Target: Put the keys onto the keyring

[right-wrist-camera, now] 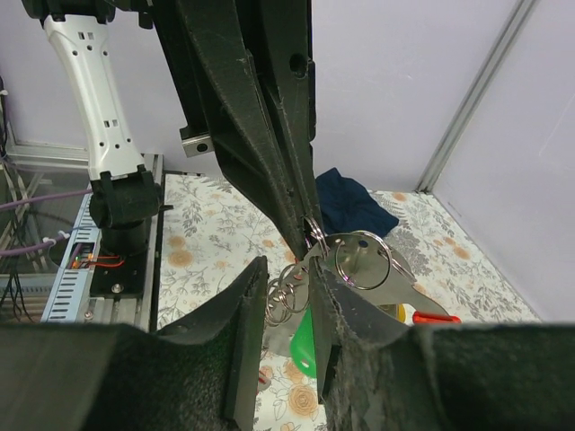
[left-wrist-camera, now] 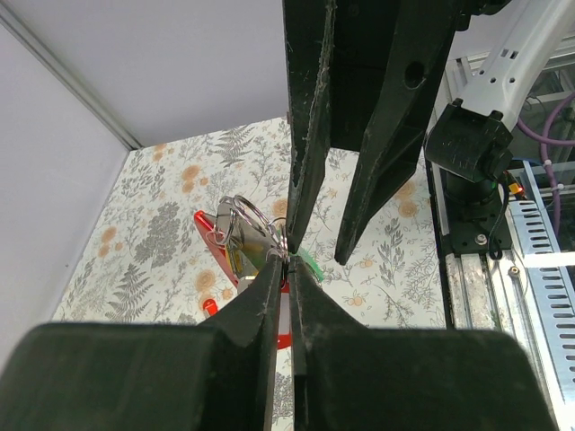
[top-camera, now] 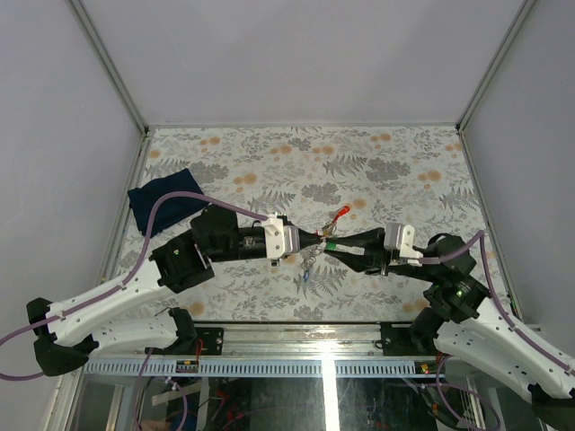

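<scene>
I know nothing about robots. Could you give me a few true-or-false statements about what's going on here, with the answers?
1. The left gripper and the right gripper meet tip to tip above the table. True.
2. The keyring has a yellow strap. False: the strap is red.
3. A dark blue cloth lies beside the left arm. True.
4. The left gripper is wide open. False: its fingers are pinched together at the keyring.
</scene>
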